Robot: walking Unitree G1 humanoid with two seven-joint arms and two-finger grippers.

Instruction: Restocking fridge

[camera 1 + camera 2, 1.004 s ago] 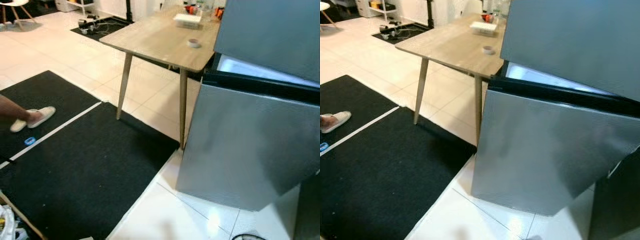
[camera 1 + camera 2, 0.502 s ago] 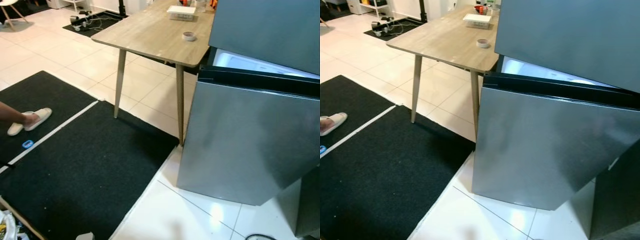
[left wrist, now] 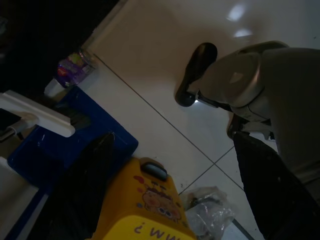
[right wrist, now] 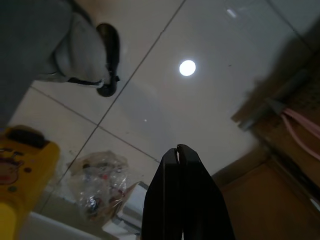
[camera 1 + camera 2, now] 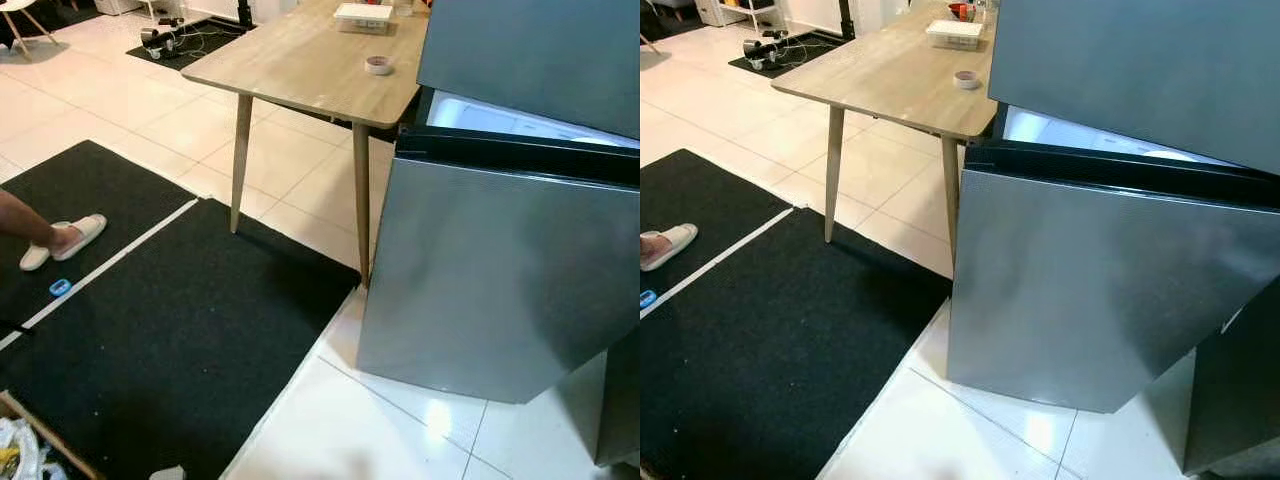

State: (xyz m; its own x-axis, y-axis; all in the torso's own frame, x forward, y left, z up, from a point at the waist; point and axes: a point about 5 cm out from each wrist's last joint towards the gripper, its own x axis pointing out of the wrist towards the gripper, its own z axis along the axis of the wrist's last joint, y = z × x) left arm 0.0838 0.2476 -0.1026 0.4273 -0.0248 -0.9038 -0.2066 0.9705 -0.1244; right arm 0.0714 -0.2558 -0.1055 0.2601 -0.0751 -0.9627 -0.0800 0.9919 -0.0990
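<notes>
Fridge door (image 5: 1090,280), ajar on the right beside the wooden table (image 5: 300,65): likely stiff, heavy, smooth steel; best taken by its dark top edge. Right gripper (image 4: 181,152) hanging over floor tiles, fingers pressed together, empty. Left gripper fingers (image 3: 85,190) spread, near yellow container (image 3: 145,210).

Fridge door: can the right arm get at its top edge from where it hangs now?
Probably not yet. The right gripper hangs low, fingers together, pointing at the floor tiles, while the fridge door stands ajar ahead with nothing in front of it. The path looks free, but the arm must be raised first.
</notes>
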